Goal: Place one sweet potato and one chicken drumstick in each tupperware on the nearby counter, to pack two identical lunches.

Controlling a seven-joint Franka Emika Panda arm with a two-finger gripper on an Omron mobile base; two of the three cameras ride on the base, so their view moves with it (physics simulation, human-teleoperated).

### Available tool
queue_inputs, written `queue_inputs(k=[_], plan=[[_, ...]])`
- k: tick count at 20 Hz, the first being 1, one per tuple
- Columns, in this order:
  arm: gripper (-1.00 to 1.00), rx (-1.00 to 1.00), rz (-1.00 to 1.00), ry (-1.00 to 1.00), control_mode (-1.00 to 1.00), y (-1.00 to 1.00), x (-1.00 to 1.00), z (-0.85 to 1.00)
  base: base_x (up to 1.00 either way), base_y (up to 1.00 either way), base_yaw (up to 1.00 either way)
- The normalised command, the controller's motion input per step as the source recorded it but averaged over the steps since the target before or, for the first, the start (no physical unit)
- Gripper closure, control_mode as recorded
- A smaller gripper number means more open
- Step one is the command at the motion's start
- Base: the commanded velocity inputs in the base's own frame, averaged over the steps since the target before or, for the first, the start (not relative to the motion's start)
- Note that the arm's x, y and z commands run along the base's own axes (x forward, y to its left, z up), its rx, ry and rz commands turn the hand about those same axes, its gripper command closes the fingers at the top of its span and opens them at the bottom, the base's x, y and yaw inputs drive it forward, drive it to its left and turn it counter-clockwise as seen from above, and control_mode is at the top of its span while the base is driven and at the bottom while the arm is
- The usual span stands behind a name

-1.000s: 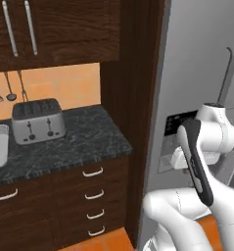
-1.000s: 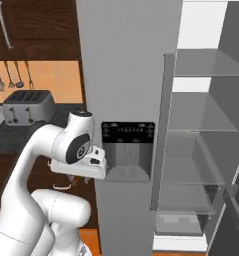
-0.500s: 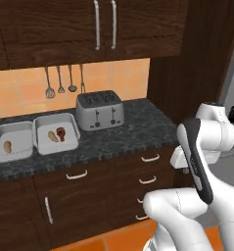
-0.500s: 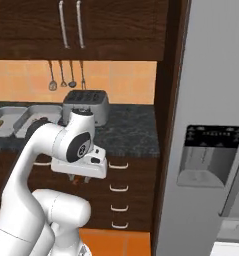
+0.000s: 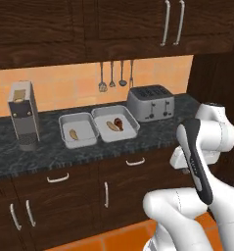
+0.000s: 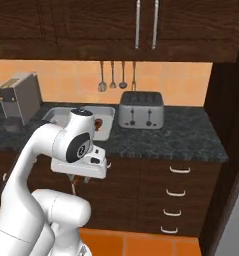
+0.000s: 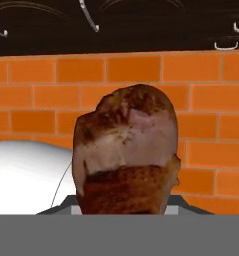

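We grip a chicken drumstick (image 7: 126,150) in our fingers, low before the drawers. Well beyond the fingers, on the bench (image 5: 152,130), two tupperware sit: the left tupperware (image 5: 78,129) with a sweet potato (image 5: 73,133), the right tupperware (image 5: 115,124) with both.

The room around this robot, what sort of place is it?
A home kitchen, by the look of it, and a rendered one. A dark stone counter runs over wooden drawers, a silver toaster stands beside two pale tupperware trays holding food, and ladles hang on an orange tiled wall.
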Motion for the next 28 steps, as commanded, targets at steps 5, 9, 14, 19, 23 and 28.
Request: queue_inputs(k=[5, 9, 14, 19, 23, 28], plan=[[1.00, 0.00, 0.00, 0.00, 1.00, 0.00, 0.00, 0.00, 0.33, 1.00, -0.02], [1.00, 0.00, 0.00, 0.00, 1.00, 0.00, 0.00, 0.00, 0.81, 0.60, -0.12], [1.00, 0.00, 0.00, 0.00, 1.00, 0.00, 0.00, 0.00, 0.93, 0.08, -0.03], [1.00, 0.00, 0.00, 0.18, -1.00, 0.02, 0.82, 0.00, 0.00, 0.00, 0.00], [1.00, -0.03, 0.00, 0.00, -1.00, 0.35, 0.79, 0.00, 0.00, 0.00, 0.00], [1.00, -0.07, 0.00, 0.02, -1.00, 0.72, 1.00, -0.20, 0.00, 0.00, 0.00]])
